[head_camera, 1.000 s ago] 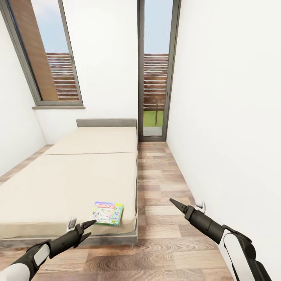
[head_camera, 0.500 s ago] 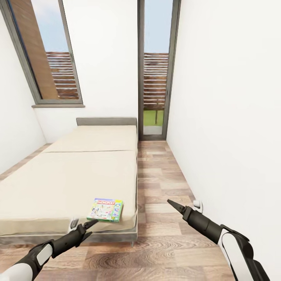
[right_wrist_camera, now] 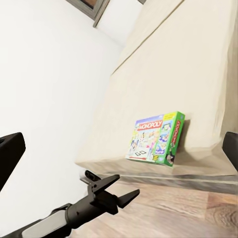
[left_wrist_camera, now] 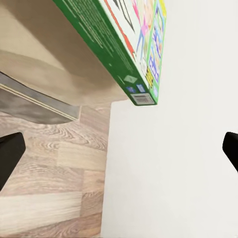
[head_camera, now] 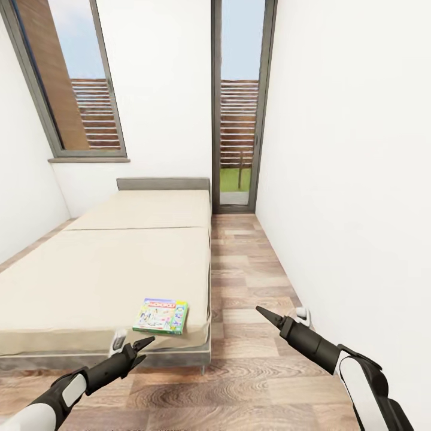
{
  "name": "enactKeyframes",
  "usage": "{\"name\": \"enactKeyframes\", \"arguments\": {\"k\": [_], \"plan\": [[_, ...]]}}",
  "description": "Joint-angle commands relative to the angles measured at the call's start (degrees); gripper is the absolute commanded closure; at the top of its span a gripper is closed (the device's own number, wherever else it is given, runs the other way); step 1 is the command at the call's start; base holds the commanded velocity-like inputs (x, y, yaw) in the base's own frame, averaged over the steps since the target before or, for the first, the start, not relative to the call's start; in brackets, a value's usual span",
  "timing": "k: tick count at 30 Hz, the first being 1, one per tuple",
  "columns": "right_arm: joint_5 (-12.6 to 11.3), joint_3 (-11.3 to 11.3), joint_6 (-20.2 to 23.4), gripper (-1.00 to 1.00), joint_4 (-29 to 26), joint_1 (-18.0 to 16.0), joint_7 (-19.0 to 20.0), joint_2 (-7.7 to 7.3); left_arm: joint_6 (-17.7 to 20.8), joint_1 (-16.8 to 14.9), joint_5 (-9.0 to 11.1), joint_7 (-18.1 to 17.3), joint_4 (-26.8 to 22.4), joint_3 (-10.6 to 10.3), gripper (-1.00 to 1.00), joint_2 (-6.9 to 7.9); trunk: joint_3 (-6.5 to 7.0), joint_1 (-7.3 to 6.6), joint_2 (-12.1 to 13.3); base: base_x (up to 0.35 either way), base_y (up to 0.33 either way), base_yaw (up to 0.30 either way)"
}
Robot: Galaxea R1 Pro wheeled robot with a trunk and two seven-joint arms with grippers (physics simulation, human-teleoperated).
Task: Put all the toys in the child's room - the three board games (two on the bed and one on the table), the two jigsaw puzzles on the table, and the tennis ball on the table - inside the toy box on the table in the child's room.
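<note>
Since a second ago the head view has dipped slightly, so the bed point(head_camera: 120, 263) sits a touch higher in it, and the left tool point(head_camera: 142, 350) has dropped from overlapping the mattress edge to the frame at the foot of the bed. Its fingers stand apart, empty, at about 7 o'clock from the board game point(head_camera: 160, 316). That box, white-topped with green edges and a red logo, lies flat near the mattress corner at the foot, on the side by the open floor point(head_camera: 251, 281). The right tool point(head_camera: 263, 313) hangs over the planks at 3 o'clock from the box; its wrist view shows the fingertips point(right_wrist_camera: 11, 151) well apart.
</note>
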Motion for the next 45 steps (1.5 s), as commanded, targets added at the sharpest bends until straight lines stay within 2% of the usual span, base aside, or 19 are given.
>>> {"name": "enactKeyframes", "arguments": {"k": [1, 10, 24, 32, 38, 45], "plan": [[-0.16, -0.07, 0.38, -1.00, -0.01, -0.04, 0.09, 0.01, 0.39, -0.03, 0.38, -0.17, 0.01, -0.04, -1.00, -0.23, -0.24, 0.22, -0.44, 0.000, 0.000, 0.000], [-0.12, -0.07, 0.38, -1.00, -0.01, -0.04, 0.11, 0.02, -1.99, 0.02, 0.39, -0.47, 0.01, -0.04, -1.00, -2.48, -1.85, 2.19, -4.05, 0.000, 0.000, 0.000], [-0.10, -0.07, 0.38, -1.00, -0.01, -0.04, 0.15, -0.03, -3.59, 0.05, 0.40, -0.66, 0.09, -0.08, -1.00, -3.88, -4.37, 5.27, -9.66, 0.000, 0.000, 0.000], [-0.10, -0.07, 0.38, -1.00, -0.01, -0.04, 0.22, -0.12, -3.62, 0.06, 0.40, -0.53, 0.09, 0.48, -1.00, -4.60, -4.37, 5.27, -9.66, 0.000, 0.000, 0.000], [-0.12, -0.07, 0.38, -1.00, -0.01, -0.04, 0.37, -0.15, -3.48, 0.06, 0.38, -0.23, 0.10, 1.70, -1.00, -4.76, -4.37, 5.27, -9.66, 0.058, 0.000, 0.000], [-0.11, -0.07, 0.38, -1.00, -0.01, -0.04, 0.41, -0.14, -3.47, 0.06, 0.32, -0.48, 0.09, 2.21, -1.00, -4.80, -4.37, 5.27, -9.66, 0.035, 0.000, 0.000]]}}
